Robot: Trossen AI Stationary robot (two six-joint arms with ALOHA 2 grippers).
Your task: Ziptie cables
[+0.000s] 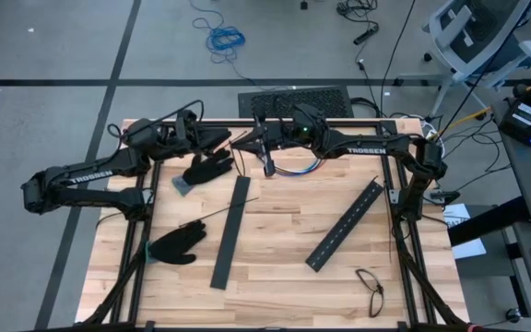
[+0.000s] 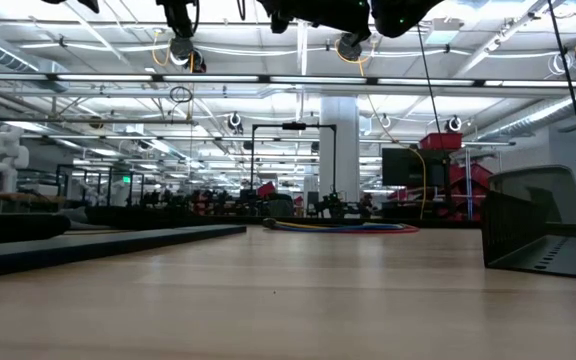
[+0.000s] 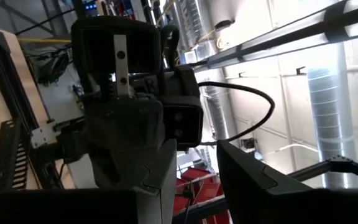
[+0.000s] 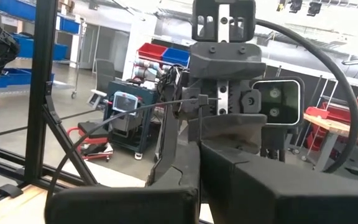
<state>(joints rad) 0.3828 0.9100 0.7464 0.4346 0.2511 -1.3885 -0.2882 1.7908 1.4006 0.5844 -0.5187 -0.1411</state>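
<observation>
Wooden bench (image 1: 275, 277), pale planks, fenced by a black frame along its rims. Found the cables (image 1: 295, 170) as a loose red, blue and white curl lying flat close to the far rim, nothing on top of them.

Saw both arms meeting just beside the cables, on their left and raised off the wood. Right end effector (image 1: 258, 140) clenched fully; could not make out anything pinched in it. Left end effector (image 1: 221, 134) facing it nose to nose, close by; could not tell its grip. Noted, from the right wrist, a thin dark strip (image 4: 135, 109) arching across to the front of the left end effector, held or not unclear.

Spotted a ziptie (image 1: 218, 216) well apart from the cables, toward the near-left, crossing the upper part of a long plain bar (image 1: 231, 231). Second bar, slotted, lying aslant to the near-right of the cables. One black glove (image 1: 208, 169) left of the cables under the left arm, another glove (image 1: 173, 247) farther near-left by the frame. Glasses (image 1: 370, 288) far off toward the near-right corner.

Left bare: a broad wedge of wood directly on the near side of the cables, between the two bars, running out to the near rim.
</observation>
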